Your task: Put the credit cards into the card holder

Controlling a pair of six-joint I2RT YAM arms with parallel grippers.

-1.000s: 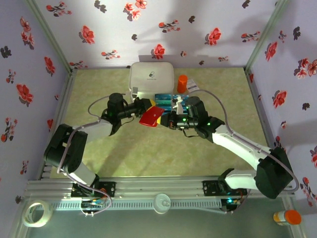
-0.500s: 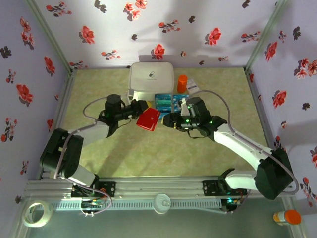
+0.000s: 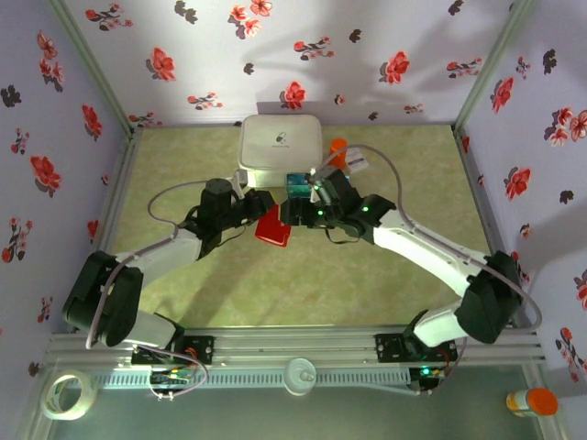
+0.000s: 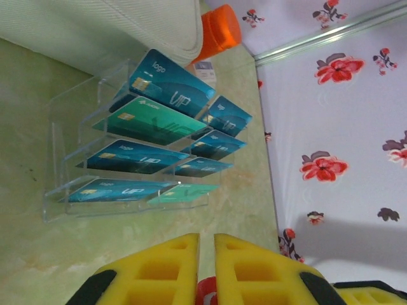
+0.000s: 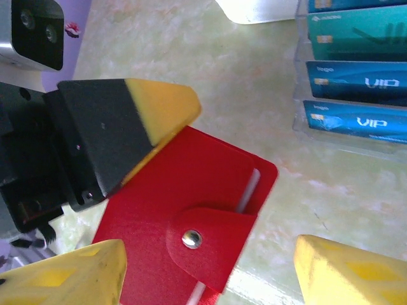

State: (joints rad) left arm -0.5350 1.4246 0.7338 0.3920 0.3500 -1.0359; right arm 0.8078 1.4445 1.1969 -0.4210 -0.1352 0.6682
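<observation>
Left fingers [image 5: 137, 117] clamp the flat red snap-flapped card holder [image 5: 184, 181], while right fingers [image 5: 63, 276] gape, released.

Floral lilac walls [image 3: 367, 55], mottled green tabletop [image 3: 183, 165]

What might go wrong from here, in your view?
1. The left claw pinches the holder by one edge, so it may pivot or slip when the open right claw presses on it.
2. The flap looks snapped shut; no card goes in until it is opened.
3. The clear stand of cards sits close by and could get knocked.
</observation>
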